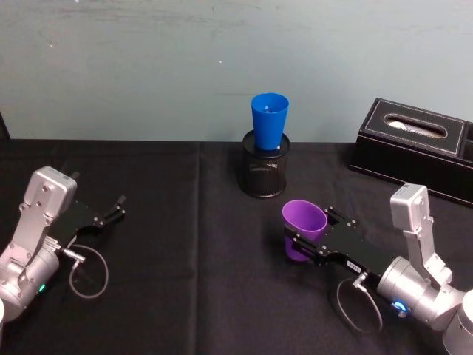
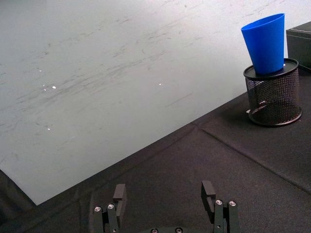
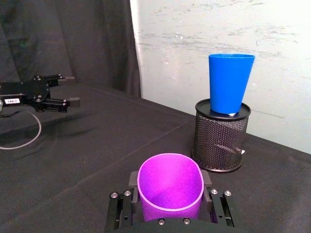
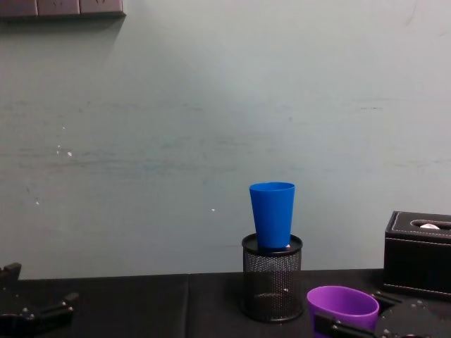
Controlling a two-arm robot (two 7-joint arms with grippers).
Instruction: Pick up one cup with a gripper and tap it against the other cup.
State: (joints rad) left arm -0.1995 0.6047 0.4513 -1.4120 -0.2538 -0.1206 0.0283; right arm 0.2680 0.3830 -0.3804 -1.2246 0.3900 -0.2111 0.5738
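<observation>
The purple cup (image 1: 303, 225) stands upright at the right front of the table, its rim squeezed to an oval (image 3: 170, 187). My right gripper (image 1: 307, 228) is shut on it from the near side, one finger on each flank. I cannot tell whether its base touches the cloth. The blue cup (image 1: 269, 118) sits upright on top of an upturned black wire-mesh pen holder (image 1: 264, 170), behind and a little left of the purple cup, well apart from it. My left gripper (image 1: 117, 209) rests open and empty at the left of the table, its fingers spread (image 2: 120, 191).
A black tissue box (image 1: 414, 148) stands at the back right, beside the pen holder. The table is covered by a black cloth (image 1: 185, 281), with a pale wall close behind. Cables loop near both wrists.
</observation>
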